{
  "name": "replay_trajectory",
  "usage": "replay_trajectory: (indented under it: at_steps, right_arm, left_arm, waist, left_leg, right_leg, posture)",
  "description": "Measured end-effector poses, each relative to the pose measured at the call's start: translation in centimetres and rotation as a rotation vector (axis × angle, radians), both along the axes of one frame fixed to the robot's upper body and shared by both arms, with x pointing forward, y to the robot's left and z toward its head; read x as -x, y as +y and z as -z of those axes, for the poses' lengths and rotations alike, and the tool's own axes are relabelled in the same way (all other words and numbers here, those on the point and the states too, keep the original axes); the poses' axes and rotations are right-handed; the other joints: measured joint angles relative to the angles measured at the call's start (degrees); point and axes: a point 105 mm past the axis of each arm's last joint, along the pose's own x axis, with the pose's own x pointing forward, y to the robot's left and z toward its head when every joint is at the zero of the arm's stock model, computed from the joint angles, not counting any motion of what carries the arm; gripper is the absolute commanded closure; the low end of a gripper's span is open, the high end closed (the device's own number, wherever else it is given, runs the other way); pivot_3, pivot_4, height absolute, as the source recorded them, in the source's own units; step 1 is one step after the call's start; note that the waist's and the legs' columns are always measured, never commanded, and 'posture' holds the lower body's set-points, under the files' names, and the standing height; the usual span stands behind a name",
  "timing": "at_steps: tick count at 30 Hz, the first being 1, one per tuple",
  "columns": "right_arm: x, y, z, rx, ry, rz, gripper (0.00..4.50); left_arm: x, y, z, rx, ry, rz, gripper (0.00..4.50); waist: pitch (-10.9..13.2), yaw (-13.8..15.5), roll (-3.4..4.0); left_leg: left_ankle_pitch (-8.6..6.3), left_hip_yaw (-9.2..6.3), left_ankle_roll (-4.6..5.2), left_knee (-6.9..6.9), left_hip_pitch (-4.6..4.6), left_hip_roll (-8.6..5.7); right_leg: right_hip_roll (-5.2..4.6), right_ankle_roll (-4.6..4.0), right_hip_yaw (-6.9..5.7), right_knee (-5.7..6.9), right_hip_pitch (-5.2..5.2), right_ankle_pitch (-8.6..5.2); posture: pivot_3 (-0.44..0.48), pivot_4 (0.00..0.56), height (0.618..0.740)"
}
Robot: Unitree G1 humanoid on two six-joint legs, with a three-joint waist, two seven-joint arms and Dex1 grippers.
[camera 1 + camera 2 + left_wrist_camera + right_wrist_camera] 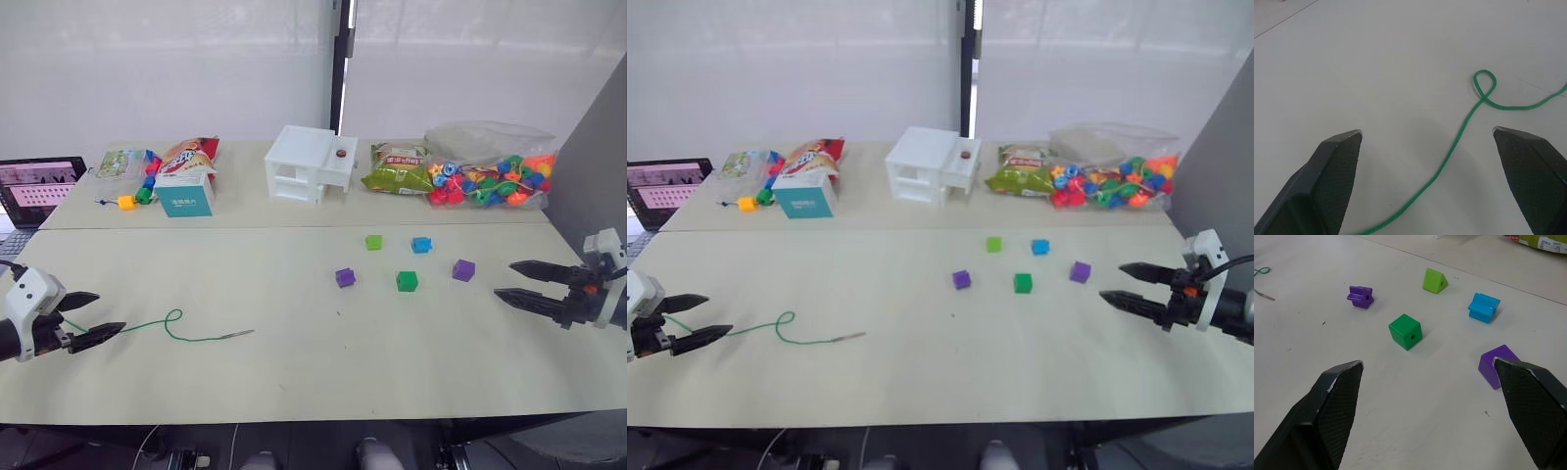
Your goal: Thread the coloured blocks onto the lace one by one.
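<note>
Both end effectors were spread. The lace [176,328] lay between the left end effector [96,315] fingers. The right wrist view revealed bores in the coloured blocks [1405,331], at twelve o'clock from the right end effector [512,280].

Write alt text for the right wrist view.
The open right gripper hovers low over a pale table, facing five coloured blocks: dark green, two purple, light green, blue.

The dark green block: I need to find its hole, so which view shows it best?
The right wrist view: the dark green block is close, its hole facing the camera. Both eye views show it as a small distant cube among the other blocks.
</note>
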Motion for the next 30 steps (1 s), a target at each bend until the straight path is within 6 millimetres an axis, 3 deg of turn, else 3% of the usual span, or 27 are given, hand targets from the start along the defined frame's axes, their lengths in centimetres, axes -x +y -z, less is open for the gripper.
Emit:
replay_trajectory:
  at_steps: [4,7,16,18,26,30]
  right_arm:
    - [-0.1,0.2,0.0,0.000,-0.002,-0.004,0.02]
    - [-0.1,1.8,-0.2,-0.021,0.011,-0.051,0.02]
    - [1.7,13.2,-2.3,-0.032,0.038,-0.414,0.02]
    - [2.2,14.6,-3.1,-0.019,0.017,-0.459,0.02]
    - [4.1,18.3,-2.4,0.089,0.009,-0.575,0.02]
    - [4.2,18.6,-2.1,0.108,-0.002,-0.565,0.02]
  left_arm:
    - [0.1,-0.4,-0.1,0.022,0.009,0.018,0.00]
    - [-0.1,-1.3,-0.4,0.047,0.020,0.051,0.00]
    - [-0.1,-8.5,-0.5,0.093,0.096,0.346,0.00]
    - [0.1,-9.5,-0.8,0.075,0.097,0.399,0.00]
    - [-0.2,-13.3,-0.5,-0.013,0.097,0.583,0.00]
    - [0.0,-14.5,1.7,-0.063,0.148,0.656,0.00]
  waist:
    - [0.0,0.0,0.00]
    - [0.0,0.0,0.00]
    - [0.0,0.0,-0.01]
    - [0.0,0.1,-0.01]
    - [0.0,0.5,-0.02]
    - [0.0,0.5,-0.02]
  left_leg:
    - [0.00,0.00,0.00,0.00,0.00,0.00]
    - [0.00,0.00,0.00,0.00,-0.01,0.00]
    - [0.00,-0.06,-0.01,0.03,-0.06,0.01]
    - [0.00,-0.07,0.00,0.04,-0.08,0.00]
    - [0.00,-0.10,0.00,0.10,-0.17,-0.02]
    - [0.00,-0.11,0.00,0.09,-0.18,-0.01]
  right_leg:
    - [0.00,0.00,0.00,0.00,0.00,0.00]
    - [0.00,0.00,0.00,0.03,-0.02,0.00]
    - [0.00,0.00,0.00,0.04,-0.03,0.00]
    - [0.00,0.00,-0.01,0.00,-0.04,0.00]
    - [0.00,0.00,-0.06,-0.07,-0.06,0.00]
    - [0.00,0.00,-0.07,-0.05,-0.09,0.00]
  posture:
    - [0.000,0.150,0.740]
    - [0.000,0.150,0.740]
    - [0.000,0.150,0.740]
    - [0.000,0.150,0.740]
    - [0.000,0.150,0.740]
    - [0.000,0.150,0.740]
